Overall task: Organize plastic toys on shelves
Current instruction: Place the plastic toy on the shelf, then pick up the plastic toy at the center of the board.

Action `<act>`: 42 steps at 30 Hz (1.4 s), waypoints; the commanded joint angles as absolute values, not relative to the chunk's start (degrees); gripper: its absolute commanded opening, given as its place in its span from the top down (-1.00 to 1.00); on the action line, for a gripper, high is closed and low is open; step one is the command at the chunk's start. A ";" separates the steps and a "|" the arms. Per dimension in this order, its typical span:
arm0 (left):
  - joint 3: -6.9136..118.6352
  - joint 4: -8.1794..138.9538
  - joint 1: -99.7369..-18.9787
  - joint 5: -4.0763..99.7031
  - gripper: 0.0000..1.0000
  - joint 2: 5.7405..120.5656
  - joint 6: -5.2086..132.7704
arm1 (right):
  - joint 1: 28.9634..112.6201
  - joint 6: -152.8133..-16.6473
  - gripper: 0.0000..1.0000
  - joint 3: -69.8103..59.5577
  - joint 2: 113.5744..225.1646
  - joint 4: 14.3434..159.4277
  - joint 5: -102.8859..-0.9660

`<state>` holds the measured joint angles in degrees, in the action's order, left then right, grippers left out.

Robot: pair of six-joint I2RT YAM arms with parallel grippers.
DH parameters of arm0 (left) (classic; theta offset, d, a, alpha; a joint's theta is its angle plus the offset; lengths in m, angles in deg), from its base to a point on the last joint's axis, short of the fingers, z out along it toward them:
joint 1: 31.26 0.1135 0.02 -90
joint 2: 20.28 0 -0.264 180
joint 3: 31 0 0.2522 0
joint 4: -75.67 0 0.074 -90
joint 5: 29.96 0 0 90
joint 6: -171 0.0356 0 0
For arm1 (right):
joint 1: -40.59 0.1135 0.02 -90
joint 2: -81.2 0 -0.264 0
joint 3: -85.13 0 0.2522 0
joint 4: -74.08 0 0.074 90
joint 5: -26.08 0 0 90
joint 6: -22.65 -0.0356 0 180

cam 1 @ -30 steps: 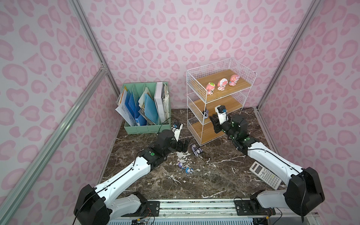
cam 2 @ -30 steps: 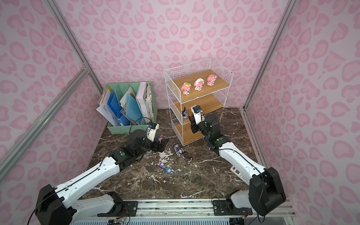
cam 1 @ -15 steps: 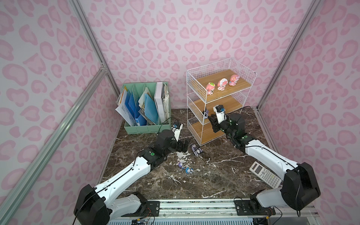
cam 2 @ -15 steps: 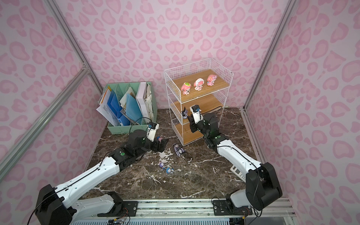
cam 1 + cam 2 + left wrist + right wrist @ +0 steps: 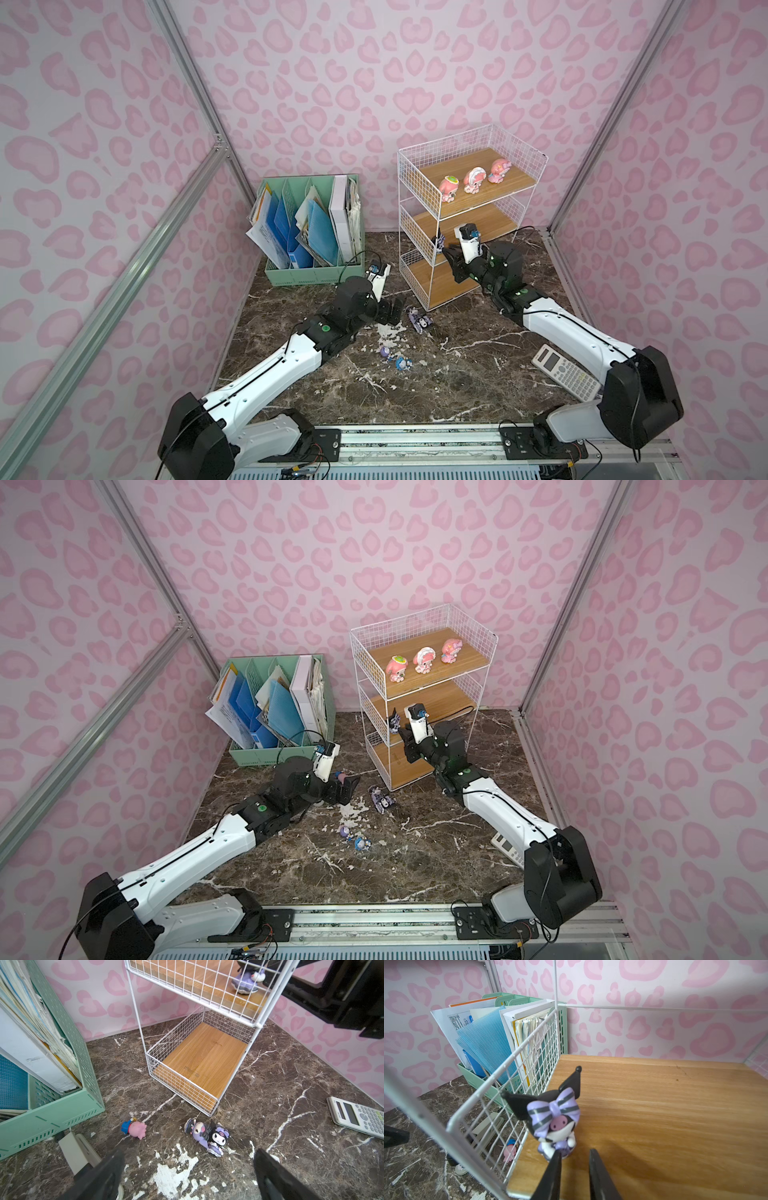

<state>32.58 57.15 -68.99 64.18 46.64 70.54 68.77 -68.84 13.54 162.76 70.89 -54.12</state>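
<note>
At the middle board's (image 5: 654, 1105) front corner, black-eared figurine (image 5: 556, 1124) stands free of narrow, empty right gripper (image 5: 575, 1151); wide-open left gripper (image 5: 189, 1152) probably next separates two touching toppled figurines (image 5: 209, 1136).

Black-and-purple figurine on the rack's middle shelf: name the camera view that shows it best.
The right wrist view: the figurine stands close up, upright, nearly whole from ears to base. The left wrist view catches only its lower half at the frame's edge. In both top views the figurine is a tiny dark speck.

The left wrist view's edge crops the shelved black figurine (image 5: 246, 982).
</note>
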 commanded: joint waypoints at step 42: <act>24.59 62.00 -68.95 57.03 -0.97 57.20 64.94 | 70.08 -100.98 0.21 48.49 158.72 51.12 -38.56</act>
